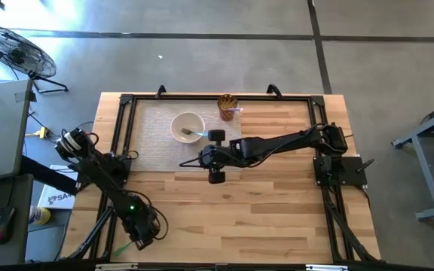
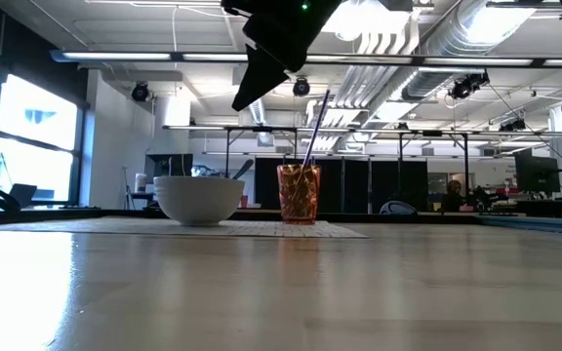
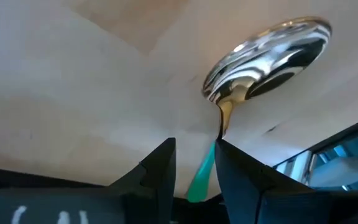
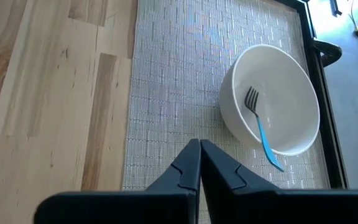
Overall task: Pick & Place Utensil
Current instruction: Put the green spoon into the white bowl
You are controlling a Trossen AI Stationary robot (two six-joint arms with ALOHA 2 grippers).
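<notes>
In the left wrist view a spoon [image 3: 266,56] with a shiny bowl and a green handle sits between my left gripper's fingers [image 3: 194,146], on the wood. From above, that gripper [image 1: 138,239] hangs near the table's near-left corner, and the green handle [image 1: 121,246] sticks out beside it. My right gripper [image 1: 200,159] [image 4: 199,146] is shut and empty. It hovers over the woven mat [image 4: 179,74], just near of the white bowl [image 1: 175,120] [image 4: 241,124]. A blue-handled fork [image 4: 260,127] lies in that bowl. An orange cup [image 1: 227,107] [image 2: 299,193] stands on the mat and holds one utensil. My left gripper does not hold the spoon yet; it has the green handle [image 3: 202,174], just behind the metal neck, between the two fingers. The handle lies against one finger [image 3: 241,177], with a gap showing to the other. The spoon points forward, away from the gripper, its bowl on the wood.
A black frame rail [image 1: 123,128] runs along the table's left, far and right sides. The mat [image 1: 149,143] covers the far-left part, with the bowl [image 2: 199,200] and cup on it. Bare wood [image 1: 262,211] fills the near half.
</notes>
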